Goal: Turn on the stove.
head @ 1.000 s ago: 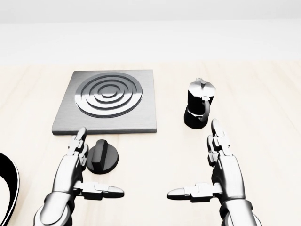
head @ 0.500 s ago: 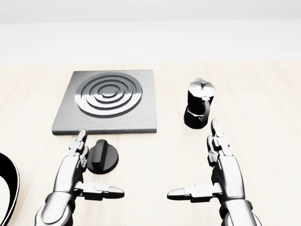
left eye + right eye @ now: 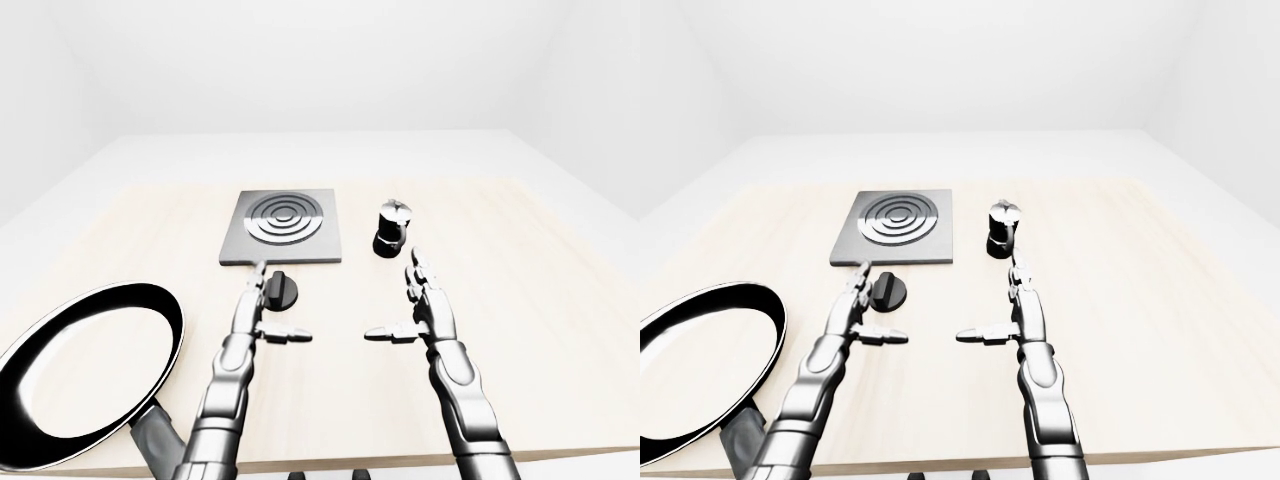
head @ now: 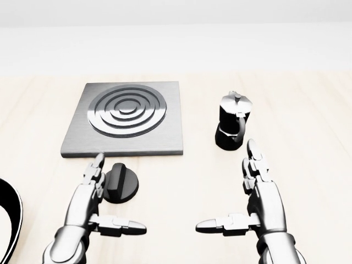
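We see the stove (image 4: pixel 125 118) flat on the desk (image 4: pixel 308 137), its knob (image 4: pixel 121 183) just below it and beside our left hand (image 4: pixel 88 206), a moka pot (image 4: pixel 232 128) above our right hand (image 4: pixel 261 201), both hands' fingers spread wide, holding nothing.

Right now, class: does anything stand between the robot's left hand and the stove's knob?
Nothing visible does. The left hand is open just left of the black knob, with only bare table between thumb and knob. The moka pot stands well off to the right.
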Tool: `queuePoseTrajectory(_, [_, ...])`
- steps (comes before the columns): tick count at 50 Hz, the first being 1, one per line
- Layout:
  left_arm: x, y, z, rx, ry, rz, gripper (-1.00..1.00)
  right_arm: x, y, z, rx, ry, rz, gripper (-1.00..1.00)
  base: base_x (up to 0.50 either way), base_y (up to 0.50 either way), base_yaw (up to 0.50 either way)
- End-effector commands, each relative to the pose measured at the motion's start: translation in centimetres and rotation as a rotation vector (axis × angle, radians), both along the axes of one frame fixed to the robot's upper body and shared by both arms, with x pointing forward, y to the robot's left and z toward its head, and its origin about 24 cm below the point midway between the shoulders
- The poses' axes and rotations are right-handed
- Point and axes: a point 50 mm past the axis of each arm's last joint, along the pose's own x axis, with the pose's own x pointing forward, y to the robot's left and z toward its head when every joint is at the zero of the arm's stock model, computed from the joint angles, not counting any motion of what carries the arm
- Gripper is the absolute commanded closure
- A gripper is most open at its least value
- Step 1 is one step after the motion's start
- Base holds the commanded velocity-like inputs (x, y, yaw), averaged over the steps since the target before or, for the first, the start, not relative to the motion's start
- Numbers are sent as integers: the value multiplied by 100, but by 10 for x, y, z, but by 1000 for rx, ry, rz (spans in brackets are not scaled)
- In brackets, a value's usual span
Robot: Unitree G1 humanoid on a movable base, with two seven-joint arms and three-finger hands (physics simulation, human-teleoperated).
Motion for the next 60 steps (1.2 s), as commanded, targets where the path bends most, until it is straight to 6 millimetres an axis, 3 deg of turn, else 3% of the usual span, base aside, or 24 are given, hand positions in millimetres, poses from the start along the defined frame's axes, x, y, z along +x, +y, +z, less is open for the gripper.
queuePoseTrajectory(1, [-2,-2,-1,17,1,-18,-100,0,0,0,-1,0,1,-100,0,0,0])
queuePoseTrajectory(46, [-25,-23,10,55,-41,-247,-100,0,1,2,-3,0,6,-100,0,0,0])
queuePoseTrajectory(60, [-19,-22,21,-6,-88,-232,-100,1,-1,-1,2,4,1,-100,0,0,0])
